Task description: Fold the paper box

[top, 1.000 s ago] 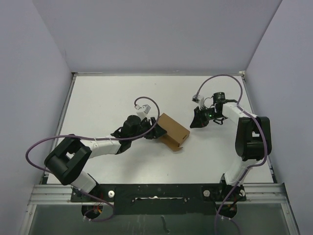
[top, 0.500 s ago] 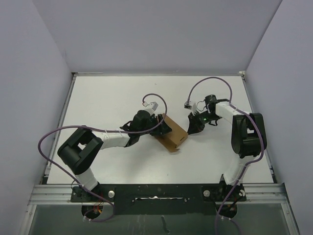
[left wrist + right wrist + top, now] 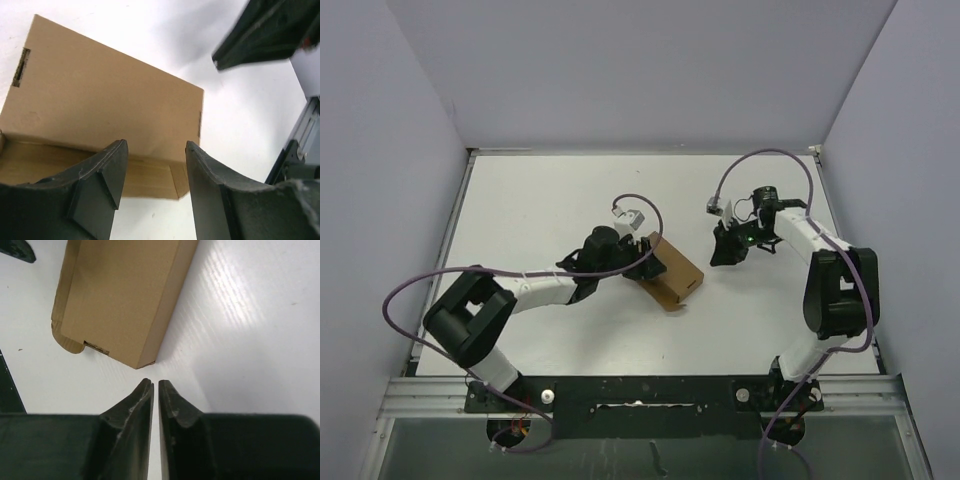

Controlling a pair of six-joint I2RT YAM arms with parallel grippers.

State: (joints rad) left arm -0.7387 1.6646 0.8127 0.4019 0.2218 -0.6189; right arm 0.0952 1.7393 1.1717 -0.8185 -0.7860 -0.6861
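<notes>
top: overhead, far, looks down on table (image 3: 520, 200) | wrists: close, low | all share: paper box (image 3: 676, 264)

The paper box (image 3: 672, 270) lies mid-table (image 3: 540, 200); left gripper (image 3: 646, 262) at its 9 o'clock edge, right gripper (image 3: 718, 254) apart at 2 o'clock.

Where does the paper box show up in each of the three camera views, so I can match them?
Top external: the paper box lies near the middle of the table, between the two arms.
Left wrist: the paper box fills the upper left.
Right wrist: the paper box sits at the top, left of centre.
Shared landmark: the white table under it, seen in every view.
</notes>
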